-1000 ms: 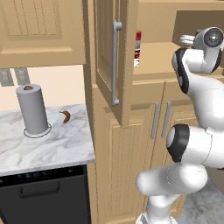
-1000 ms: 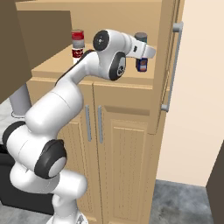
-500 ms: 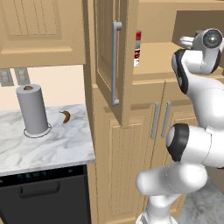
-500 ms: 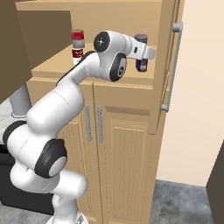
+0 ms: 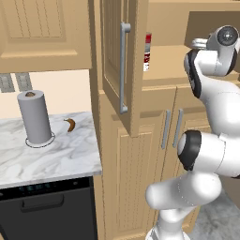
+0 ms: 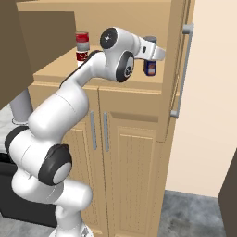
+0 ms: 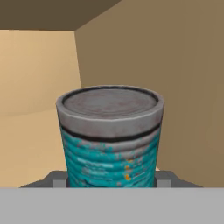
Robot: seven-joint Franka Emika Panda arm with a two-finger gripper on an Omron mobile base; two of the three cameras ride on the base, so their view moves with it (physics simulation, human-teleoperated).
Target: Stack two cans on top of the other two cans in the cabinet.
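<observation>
While my jaws stand open around it, the teal can (image 7: 110,139) sits upright between my fingertips (image 7: 56,179), grey top showing. My gripper (image 6: 150,58) is around it on the cabinet (image 6: 129,21) shelf. Farther left stands a red-and-white can (image 6: 82,46).
</observation>
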